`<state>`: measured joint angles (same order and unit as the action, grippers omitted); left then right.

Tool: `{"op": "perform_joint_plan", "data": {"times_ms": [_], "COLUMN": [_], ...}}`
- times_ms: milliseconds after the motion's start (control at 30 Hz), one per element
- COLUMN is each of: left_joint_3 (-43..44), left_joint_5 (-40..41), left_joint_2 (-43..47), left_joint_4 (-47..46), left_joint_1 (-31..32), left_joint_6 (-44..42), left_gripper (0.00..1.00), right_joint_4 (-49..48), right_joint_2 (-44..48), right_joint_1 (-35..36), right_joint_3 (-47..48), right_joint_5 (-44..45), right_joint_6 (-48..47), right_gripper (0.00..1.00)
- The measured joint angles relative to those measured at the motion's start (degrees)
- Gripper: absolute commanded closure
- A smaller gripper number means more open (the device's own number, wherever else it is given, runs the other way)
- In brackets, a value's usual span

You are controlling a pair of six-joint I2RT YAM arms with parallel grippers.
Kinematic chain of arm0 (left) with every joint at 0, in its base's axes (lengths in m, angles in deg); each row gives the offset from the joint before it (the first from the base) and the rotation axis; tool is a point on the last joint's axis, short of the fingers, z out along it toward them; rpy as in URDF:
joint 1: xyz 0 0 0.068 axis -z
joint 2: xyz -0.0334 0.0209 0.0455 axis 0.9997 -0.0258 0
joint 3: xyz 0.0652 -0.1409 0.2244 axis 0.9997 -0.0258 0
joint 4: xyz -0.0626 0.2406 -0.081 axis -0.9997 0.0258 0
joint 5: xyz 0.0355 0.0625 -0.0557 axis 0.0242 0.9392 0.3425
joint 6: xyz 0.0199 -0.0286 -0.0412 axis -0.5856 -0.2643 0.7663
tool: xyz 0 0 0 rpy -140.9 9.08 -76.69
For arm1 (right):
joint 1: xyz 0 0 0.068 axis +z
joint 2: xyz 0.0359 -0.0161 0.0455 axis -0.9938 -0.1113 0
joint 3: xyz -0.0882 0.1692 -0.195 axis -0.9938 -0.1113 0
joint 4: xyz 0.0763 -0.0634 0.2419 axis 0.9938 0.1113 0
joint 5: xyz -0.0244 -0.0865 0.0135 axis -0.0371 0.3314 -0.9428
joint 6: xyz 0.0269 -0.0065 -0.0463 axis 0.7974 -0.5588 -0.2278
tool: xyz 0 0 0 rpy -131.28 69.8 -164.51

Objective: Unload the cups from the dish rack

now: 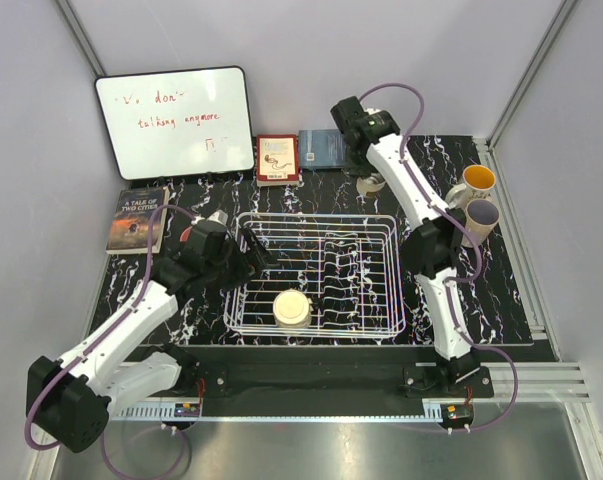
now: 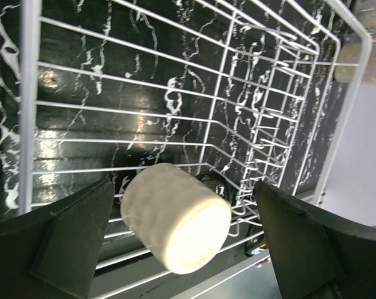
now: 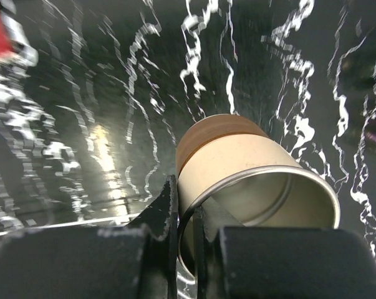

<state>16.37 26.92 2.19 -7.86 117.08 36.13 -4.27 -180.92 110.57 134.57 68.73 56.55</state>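
- Your white wire dish rack (image 1: 316, 228) sits mid-bench, and only one thing is in it: a cream ribbed cup (image 1: 292, 308) at its near edge, left of the upright prongs.
- From the left wrist view, that cup's (image 2: 175, 218) side is textured. The end turned to the camera looks flat and closed.
- Your left claw (image 1: 261, 252) hangs over the rack's far-left corner with its jaws wide apart, holding nothing. The ribbed cup shows between its fingers (image 2: 69, 240) but is not touched.
- Your right claw (image 3: 186, 208) is clamped on a cream cup with a brown band (image 3: 250, 180), pinching the wall at the rim. That cup (image 1: 373, 183) is outside the rack, over the far side of the black white-veined bench (image 1: 501, 290).
- A white mug with a yellow inside (image 1: 476, 182) and a pale lavender mug (image 1: 481, 215) stand close together at the far right of the bench, just right of your right arm.
- Along the far edge you have a whiteboard (image 1: 176, 120) with red writing, a red book (image 1: 278, 158) and a blue book (image 1: 321, 148). A dark paperback (image 1: 138, 218) lies at the far left.
- The prongs stand just right of the rack's middle. Nothing lies between the left claw and the ribbed cup.
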Motion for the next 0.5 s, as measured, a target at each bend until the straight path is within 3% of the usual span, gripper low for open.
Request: {"op": "perform_joint_plan", "data": {"times_ms": [233, 500], "left_joint_3": [0.0, 0.0], "left_joint_5": [0.4, 0.4], "left_joint_2": [-0.5, -1.8], "left_joint_4": [1.6, 1.6], "left_joint_1": [0.0, 0.0], "left_joint_6": [-0.4, -0.9], "left_gripper": [0.01, 0.01], "right_joint_4": [-0.7, -4.3], "right_joint_2": [-3.9, -7.4], "right_joint_1": [0.7, 6.3], "right_joint_3": [-3.1, -0.8], "right_joint_5": [-2.1, -7.1], "right_joint_6": [-0.2, -2.0], "right_gripper": [1.00, 1.00]}}
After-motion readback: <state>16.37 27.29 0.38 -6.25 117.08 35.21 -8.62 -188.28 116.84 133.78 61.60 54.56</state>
